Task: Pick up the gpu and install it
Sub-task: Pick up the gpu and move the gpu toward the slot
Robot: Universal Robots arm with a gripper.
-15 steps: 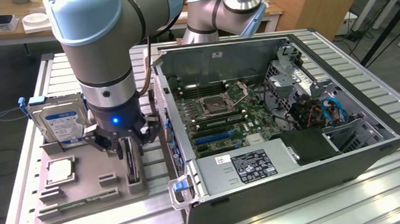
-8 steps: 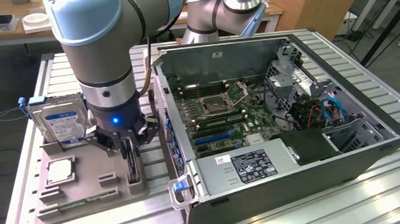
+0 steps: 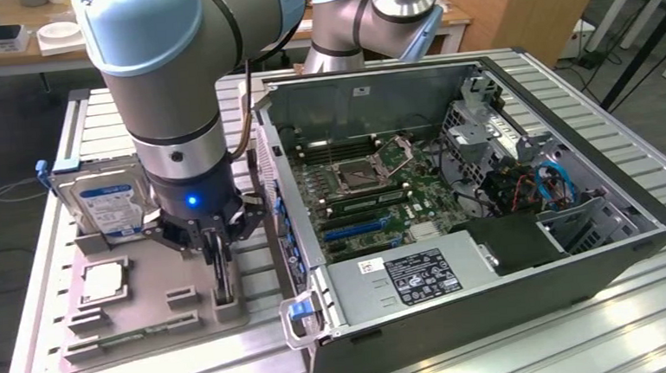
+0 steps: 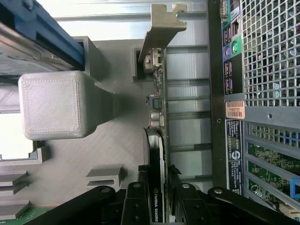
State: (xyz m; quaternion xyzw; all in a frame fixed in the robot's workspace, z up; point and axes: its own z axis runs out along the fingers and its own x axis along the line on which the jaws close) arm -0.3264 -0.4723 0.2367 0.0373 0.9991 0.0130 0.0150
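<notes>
On the exterior view's left, a boxy silver hard drive with a blue-and-white label stands upright at the far end of a matte grey plastic tray. Nearer us, a small square silver chip lies flat in its recess. The tray rests on a ribbed aluminium table.

Toward the tray's right edge we find the graphics card, a thin, dark board standing on its long edge in the tray's slots. Its long axis runs alongside the wall of the computer case, and its flat faces are turned toward the exterior view's left and right. In the wrist view its edge carries pale lettering and small dark parts. A pale, folded metal bracket closes off the end away from the fingers and sits beside a grey slot block.

The claw comes straight down over the card. Its black fingers are opening around it, one beside each face, while the card sits in the tray.

In the wrist view, a squarish grey post with fine printed ridges rises from the tray.

To the right stands the open computer case of dark sheet metal. It holds a green circuit board and a silver box with a label. Its perforated back panel faces the card.
</notes>
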